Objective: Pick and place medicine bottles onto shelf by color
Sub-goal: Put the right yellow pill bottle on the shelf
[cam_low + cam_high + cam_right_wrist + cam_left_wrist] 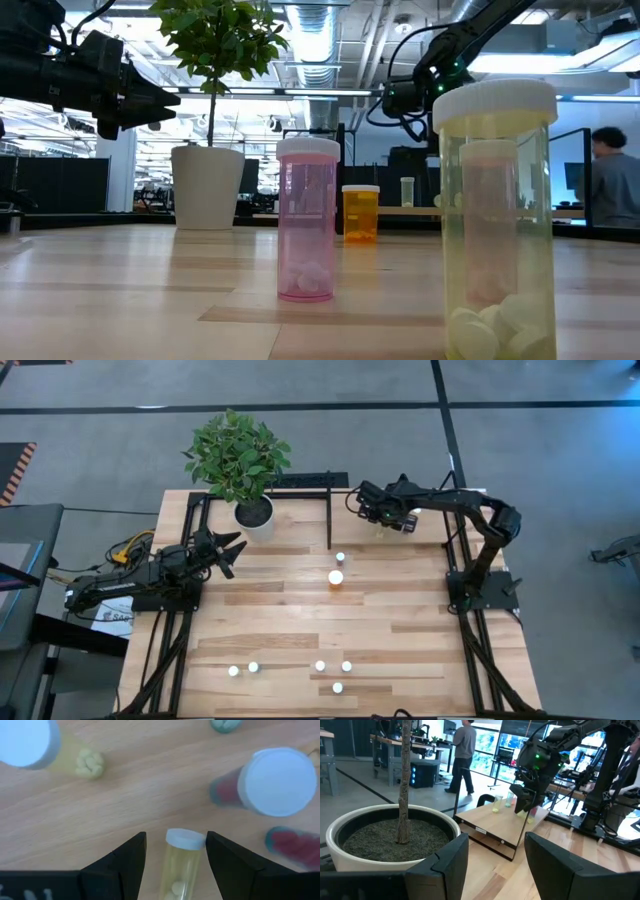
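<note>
A big yellow-green bottle (497,215) stands closest in the low view. It has a white cap, see-through sides and white pills piled at the bottom. Just behind it is a pink bottle (308,218) with a white cap and a few pills at its bottom. Farther back stands an orange bottle (361,213), also with a white cap.

From above, white caps dot the bench (400,620). Two sit near the middle, and one of them is the orange bottle (336,577). Five more sit in a loose group near the front edge.

The shelf (355,520) is at the far side of the bench, a light wood board with thin black bars. A few small bottles already stand on it.

The right gripper (175,851) is over the shelf. Its jaws are open around a small yellow-green bottle (181,860) with a white cap and a pill inside.

The left gripper (228,550) hangs near a white plant pot (255,516). Its jaws are open with nothing in them. The pot holds dark soil and a leafy green plant (236,454).
</note>
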Available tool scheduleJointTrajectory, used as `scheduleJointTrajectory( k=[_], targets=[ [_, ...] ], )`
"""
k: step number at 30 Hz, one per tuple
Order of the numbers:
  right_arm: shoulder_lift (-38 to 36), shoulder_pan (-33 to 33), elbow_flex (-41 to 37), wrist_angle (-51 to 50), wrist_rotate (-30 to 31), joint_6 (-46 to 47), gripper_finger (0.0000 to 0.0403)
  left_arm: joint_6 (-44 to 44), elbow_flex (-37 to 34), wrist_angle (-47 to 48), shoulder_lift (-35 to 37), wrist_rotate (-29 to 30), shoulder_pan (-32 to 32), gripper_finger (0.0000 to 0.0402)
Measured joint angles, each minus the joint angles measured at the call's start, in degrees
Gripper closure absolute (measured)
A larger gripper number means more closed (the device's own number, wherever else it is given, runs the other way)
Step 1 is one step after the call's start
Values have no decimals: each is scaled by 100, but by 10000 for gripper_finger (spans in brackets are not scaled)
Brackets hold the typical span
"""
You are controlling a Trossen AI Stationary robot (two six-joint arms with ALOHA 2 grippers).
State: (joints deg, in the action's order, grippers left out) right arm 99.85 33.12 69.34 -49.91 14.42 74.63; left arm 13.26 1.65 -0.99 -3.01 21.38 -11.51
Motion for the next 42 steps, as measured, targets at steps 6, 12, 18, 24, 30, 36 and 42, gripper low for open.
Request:
scheduleJointTrajectory(
  k=[6, 12, 18, 24, 30, 36, 42],
  targets=[
    [2, -7, 0, -13, 43, 99, 174, 0, 0, 2, 0, 0, 2, 220],
    [1, -7, 0, -13, 45, 182, 174, 0, 0, 0, 0, -1, 0, 220],
    [261, -94, -7, 69, -68, 187, 174, 0, 0, 0, 0, -2, 1, 220],
    [260, -186, -4, 147, 53, 188, 173, 0, 0, 0, 2, -2, 0, 220],
    [260, -155, -4, 238, 53, 152, 188, 0, 0, 0, 2, -2, 0, 220],
    [260, -162, -4, 248, 55, 142, 239, 0, 0, 0, 1, -2, 0, 220],
    [260, -162, -2, 290, 56, 140, 269, 0, 0, 0, 1, -2, 1, 220]
  ],
)
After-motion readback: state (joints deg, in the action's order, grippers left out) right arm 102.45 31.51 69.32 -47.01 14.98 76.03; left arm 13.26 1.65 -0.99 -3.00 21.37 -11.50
